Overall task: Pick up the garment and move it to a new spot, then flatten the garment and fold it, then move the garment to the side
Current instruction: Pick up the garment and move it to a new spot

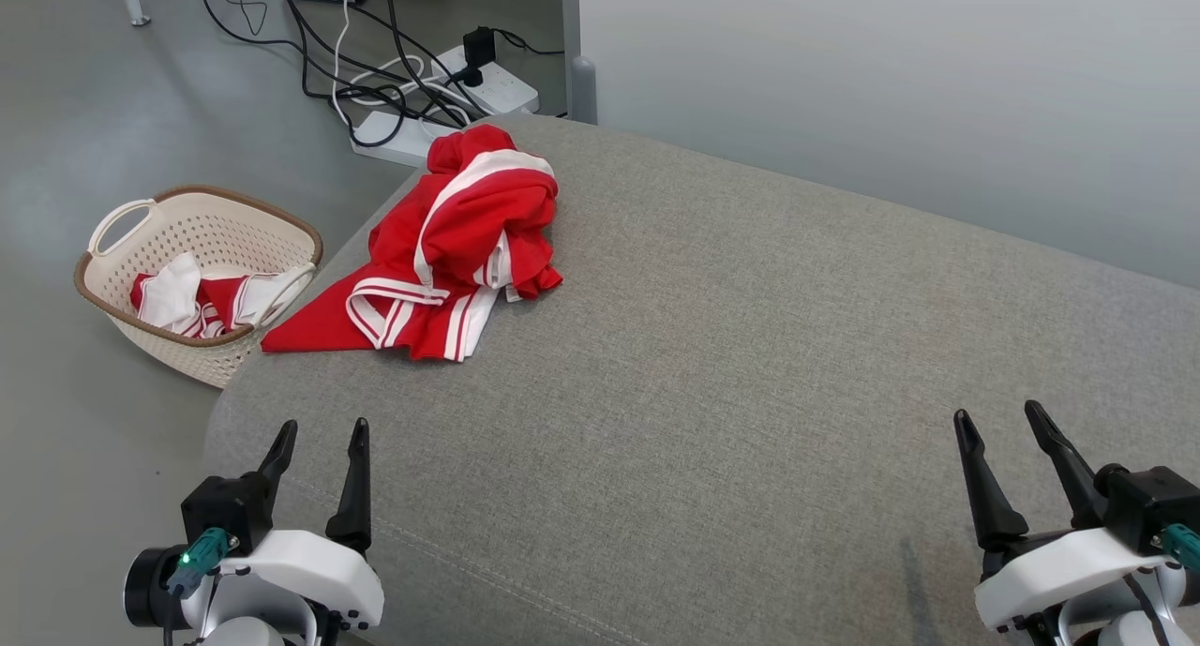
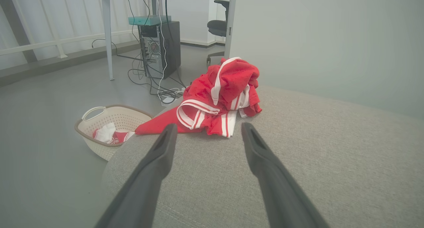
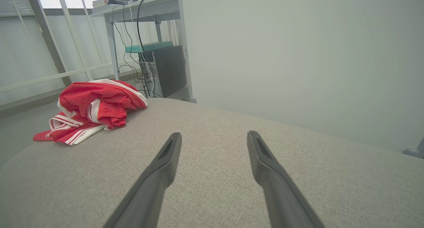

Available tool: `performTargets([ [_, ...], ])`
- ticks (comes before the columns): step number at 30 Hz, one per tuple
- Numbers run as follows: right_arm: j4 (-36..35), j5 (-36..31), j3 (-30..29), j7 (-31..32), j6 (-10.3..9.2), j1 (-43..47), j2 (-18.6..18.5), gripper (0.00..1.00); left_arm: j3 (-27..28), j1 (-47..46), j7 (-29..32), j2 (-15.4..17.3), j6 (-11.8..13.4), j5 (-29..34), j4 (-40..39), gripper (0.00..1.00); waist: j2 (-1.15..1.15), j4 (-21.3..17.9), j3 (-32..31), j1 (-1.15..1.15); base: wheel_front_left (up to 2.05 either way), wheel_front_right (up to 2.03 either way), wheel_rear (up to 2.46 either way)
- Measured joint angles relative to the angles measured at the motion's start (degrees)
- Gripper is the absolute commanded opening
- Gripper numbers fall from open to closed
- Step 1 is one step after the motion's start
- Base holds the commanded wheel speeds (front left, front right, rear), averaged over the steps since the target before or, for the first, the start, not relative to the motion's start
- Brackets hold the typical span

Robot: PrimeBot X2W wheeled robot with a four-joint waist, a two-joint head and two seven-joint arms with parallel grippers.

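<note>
Both pincers are spread wide and hold nothing. My left pincer [image 1: 324,426] hovers over the cushion's [image 1: 750,346] near left edge, and my right pincer [image 1: 996,410] over its near right edge.

The garment [image 1: 469,243] is a crumpled red-and-white heap at the cushion's far left edge. One flat red corner pokes out past that edge.

The edge worries me most. If I pinch only the top fold, I expect the heap to unroll as it lifts. The loose tail could then slide off the cushion's left side, onto the floor or into the basket [image 1: 202,357] standing there.

The basket already holds red-and-white cloth, so a dropped garment could get mixed up with it.

If I come in too low, the fingers could catch the cushion's own cover along with the garment, and the lift would drag.

From the cushion's near right edge, my right pincer has a long reach to the heap. A late or shallow grip on that side could leave the garment hanging lopsided.

Cables [image 1: 375,74] lie on the floor beyond the cushion's far left corner. An overshoot there could snag them.
</note>
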Motion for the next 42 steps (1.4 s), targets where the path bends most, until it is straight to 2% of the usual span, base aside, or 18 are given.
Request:
performTargets([
  [16, -0.04, -0.01, 0.0, 0.0, 0.0, -0.01, -0.03, 1.0, -0.75, -0.8, 0.76, 0.02, 0.55, -0.9, -0.89, 1.0, 0.0, -0.05, 0.2, 0.0, 0.0, 0.0, 0.0],
  [23, -0.33, -0.01, 0.13, 0.0, 0.0, -0.1, -0.11, 1.0, -2.1, -8.06, 7.97, 2.01, -0.48, -1.36, -6.8, 1.0, 0.0, -0.6, 0.74, 0.0, 0.0, 0.0, 0.0],
  [30, -1.4, -0.02, 0.34, -0.01, 0.0, -1.31, -0.82, 1.0, -3.48, -22.41, 19.18, 4.86, -3.53, -1.56, -9.38, 1.0, 0.0, -2.81, 1.9, 0.0, 0.0, 0.0, 0.0],
  [36, -3.04, -0.02, 1.55, 0.0, 0.0, -3.38, -1.3, 1.0, -2.82, -34.11, 27.95, 6.16, -5.72, -4.67, -1.02, 1.0, 0.0, -6.19, 3.93, 0.0, 0.0, 0.0, 0.0],
  [42, -4.13, -0.01, 3.25, 0.0, 0.01, -5.36, -1.52, 1.0, -1.11, -40.06, 32.62, 8.09, -6.42, -6.61, 11.37, 1.0, 0.0, -10.9, 6.55, 0.0, 0.0, 0.0, 0.0],
])
